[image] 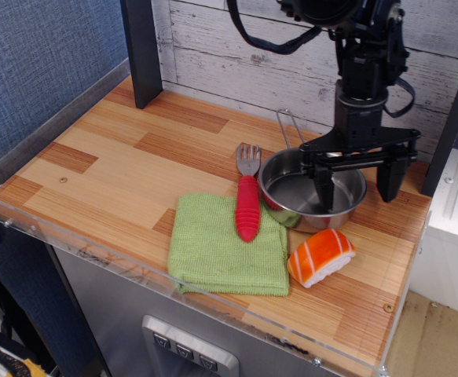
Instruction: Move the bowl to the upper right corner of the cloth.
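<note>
The bowl [303, 191] is a shallow round pan of shiny stainless steel, its inside mirror-bright and reflecting the dark fingers above it, with a thin wire loop handle reaching back from its far rim toward the white plank wall. It sits on the bench [111, 157] with its near-left edge lapping over the far right corner of the cloth [213, 247], while most of its body rests on the bare striped wood to the right of that corner. The cloth is a light green square of woven textile, folded flat near the front edge of the bench. A fork [247, 196] with a red ribbed handle and grey tines lies across the cloth's far right part, just beside the bowl's left rim. A toy piece of salmon sushi [320, 256], orange with white stripes, lies just in front of the bowl, beside the cloth's right edge. The black pincer [358, 184] hangs over the bowl spread wide and holding nothing: one finger points down inside the bowl's rim, the other stands outside, past its right rim.
</note>
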You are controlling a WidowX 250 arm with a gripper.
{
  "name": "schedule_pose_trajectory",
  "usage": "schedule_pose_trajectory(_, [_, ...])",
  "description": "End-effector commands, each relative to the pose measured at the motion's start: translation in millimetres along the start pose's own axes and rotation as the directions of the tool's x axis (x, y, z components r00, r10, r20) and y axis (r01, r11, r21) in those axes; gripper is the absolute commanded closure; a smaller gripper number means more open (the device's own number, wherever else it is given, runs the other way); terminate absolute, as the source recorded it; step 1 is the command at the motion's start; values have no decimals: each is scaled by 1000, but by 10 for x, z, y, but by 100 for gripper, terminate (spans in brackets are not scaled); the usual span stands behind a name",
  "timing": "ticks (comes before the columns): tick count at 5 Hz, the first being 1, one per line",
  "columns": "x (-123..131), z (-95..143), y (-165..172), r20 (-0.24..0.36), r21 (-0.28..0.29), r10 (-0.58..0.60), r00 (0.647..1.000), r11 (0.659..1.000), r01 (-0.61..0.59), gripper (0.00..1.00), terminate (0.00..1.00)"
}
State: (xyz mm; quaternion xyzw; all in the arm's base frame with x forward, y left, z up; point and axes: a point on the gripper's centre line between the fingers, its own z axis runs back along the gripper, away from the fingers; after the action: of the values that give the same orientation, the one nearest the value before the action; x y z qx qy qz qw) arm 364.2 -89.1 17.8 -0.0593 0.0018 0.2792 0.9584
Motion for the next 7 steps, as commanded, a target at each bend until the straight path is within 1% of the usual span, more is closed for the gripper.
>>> schedule_pose_trajectory(1, [60, 981, -57, 92, -158, 28, 995, 987, -13, 0, 0])
schedule_pose_trajectory(2, [17, 1346, -30, 137, -207, 28, 990, 978, 1, 0, 0])
schedule_pose_trajectory(3, [-85, 1548, 78, 176, -213, 25, 984, 977, 13, 0, 0])
schedule_pose_trajectory(4, [-181, 1675, 167, 221, -223, 0, 975, 973, 50, 0, 0])
schedule_pose_trajectory(5, [-223, 1759, 204, 265, -251, 38, 963, 968, 31, 0, 0])
schedule_pose_trajectory(7, [-223, 1759, 204, 265, -251, 38, 963, 968, 31, 0, 0])
